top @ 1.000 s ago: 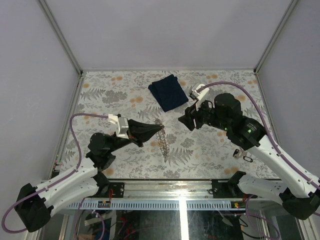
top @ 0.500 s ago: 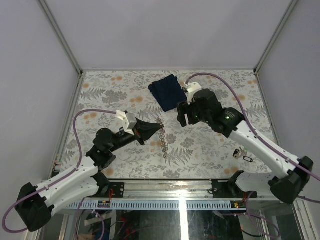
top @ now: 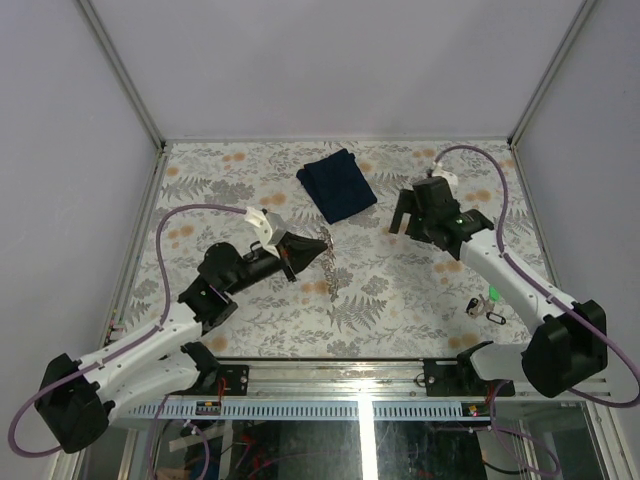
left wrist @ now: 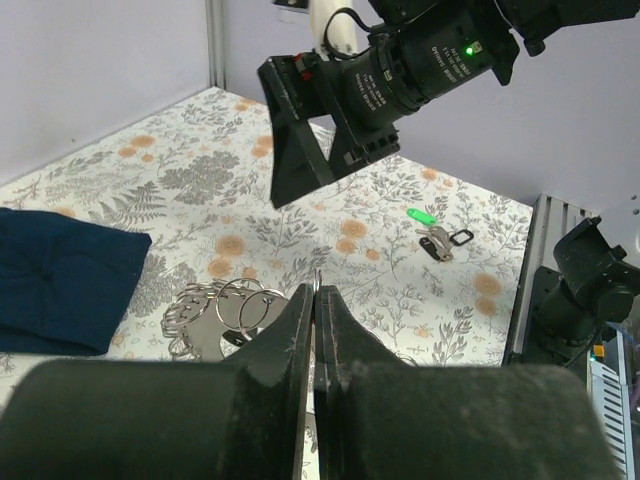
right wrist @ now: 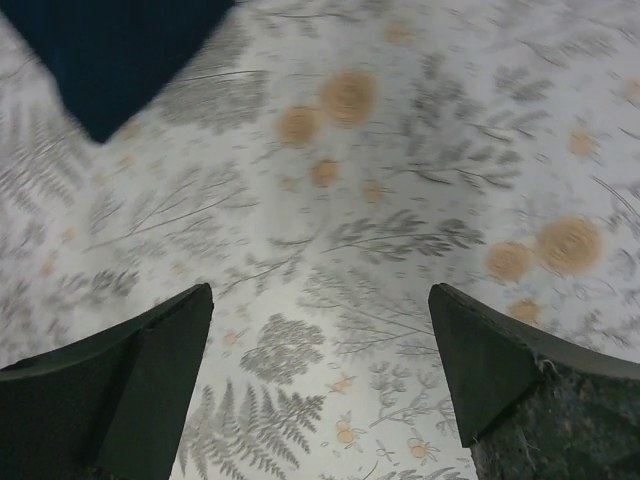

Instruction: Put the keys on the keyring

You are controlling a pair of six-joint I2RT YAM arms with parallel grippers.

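The keyring [top: 331, 272] is a silvery string of wire loops trailing over the floral table from my left gripper [top: 318, 246]. In the left wrist view the left gripper [left wrist: 318, 292] is shut, a thin wire of the keyring pinched at its tips, and the remaining loops [left wrist: 218, 312] lie just left of them. The keys [top: 480, 305] lie in a small bunch near the right front edge, one with a green head [left wrist: 420, 216]. My right gripper [top: 403, 214] hovers right of centre, open and empty, and below it [right wrist: 320, 340] only table shows.
A dark blue folded cloth [top: 337, 184] lies at the back centre, its corner showing in the right wrist view [right wrist: 100, 50]. The right arm's forearm crosses above the table between the gripper and the keys. Metal frame rails border the table.
The right gripper opened wide and swung right, away from the cloth and the keyring. The left gripper shifted slightly down, still pinching the keyring.
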